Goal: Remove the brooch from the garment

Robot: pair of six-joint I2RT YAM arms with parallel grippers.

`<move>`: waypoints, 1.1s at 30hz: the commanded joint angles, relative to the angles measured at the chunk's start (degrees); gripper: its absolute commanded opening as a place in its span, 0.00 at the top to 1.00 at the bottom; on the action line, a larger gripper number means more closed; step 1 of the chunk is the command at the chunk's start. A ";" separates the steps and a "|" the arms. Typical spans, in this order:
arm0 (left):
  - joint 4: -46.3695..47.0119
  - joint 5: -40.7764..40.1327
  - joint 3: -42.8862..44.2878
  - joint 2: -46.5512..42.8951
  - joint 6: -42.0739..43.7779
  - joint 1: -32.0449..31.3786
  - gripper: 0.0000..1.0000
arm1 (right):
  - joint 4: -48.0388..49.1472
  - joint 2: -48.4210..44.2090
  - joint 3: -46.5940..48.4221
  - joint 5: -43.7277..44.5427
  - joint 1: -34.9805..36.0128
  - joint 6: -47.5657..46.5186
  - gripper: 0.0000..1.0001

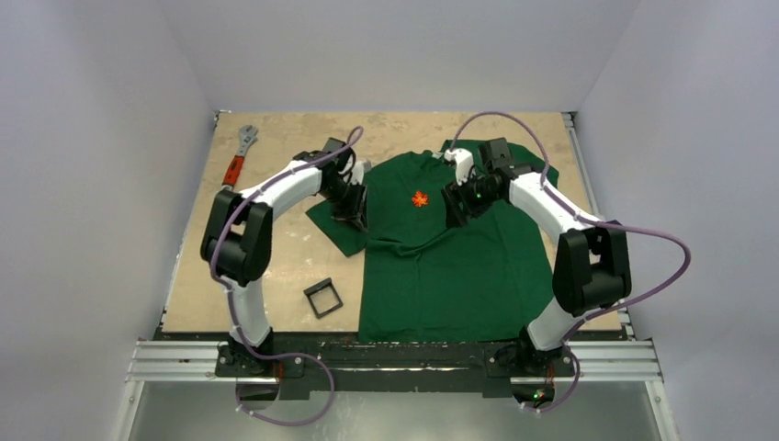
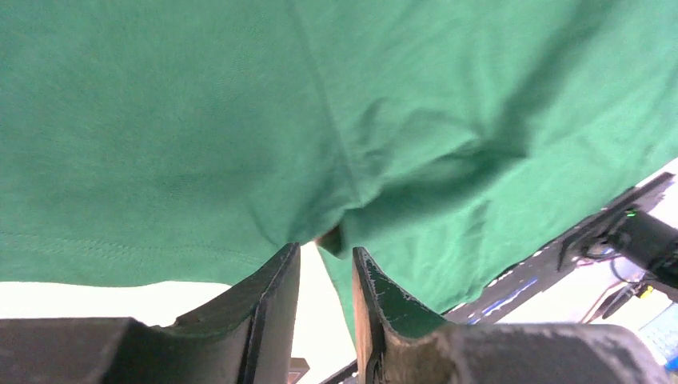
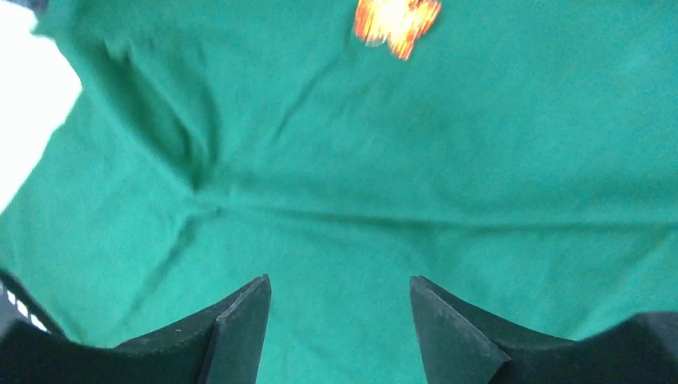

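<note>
The garment [image 1: 441,266], a dark green T-shirt, lies spread over the middle of the table. The brooch [image 1: 420,198] is a tiny orange-red leaf on its chest. My left gripper [image 1: 355,208] is at the shirt's left armpit seam. In the left wrist view its jaws [image 2: 324,250] stand a narrow gap apart, with a puckered fold of cloth [image 2: 360,160] gathered at their tips. My right gripper [image 1: 454,208] hovers just right of the brooch. It [image 3: 340,280] is open over flat cloth [image 3: 344,200], nothing between the fingers, and the brooch [image 3: 397,20] shows blurred ahead of them.
A red-handled wrench [image 1: 239,156] lies at the back left of the wooden table [image 1: 276,262]. A small black square frame [image 1: 322,298] sits near the front, left of the shirt's hem. White walls close in both sides and the back.
</note>
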 commanded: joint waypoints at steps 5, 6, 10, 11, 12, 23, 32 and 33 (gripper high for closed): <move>6.16 1.89 5.59 -12.32 2.20 2.63 0.65 | 11.95 7.52 14.54 9.65 5.66 10.58 0.40; 5.83 1.58 5.68 -12.74 2.02 3.51 0.64 | 12.28 9.03 15.79 11.18 6.81 11.47 0.41; 5.35 1.16 4.32 -14.88 1.46 6.66 0.61 | 11.24 14.86 20.72 15.44 10.46 14.20 0.41; 5.44 0.99 3.73 -15.82 1.78 7.13 0.60 | 11.20 16.03 21.31 15.69 10.84 14.74 0.40; 5.42 0.82 3.22 -16.39 2.18 7.42 0.60 | 11.45 16.89 21.69 15.72 10.86 15.02 0.40; 5.95 2.49 2.98 -16.66 2.62 7.44 0.59 | 8.94 24.23 26.76 4.89 6.47 16.46 0.38; 6.06 5.54 4.51 -14.78 2.40 7.16 0.58 | 7.54 29.15 30.53 -4.28 4.00 16.94 0.42; 5.95 5.54 4.63 -14.67 2.40 7.16 0.58 | 7.52 29.79 30.75 -4.71 3.83 17.10 0.42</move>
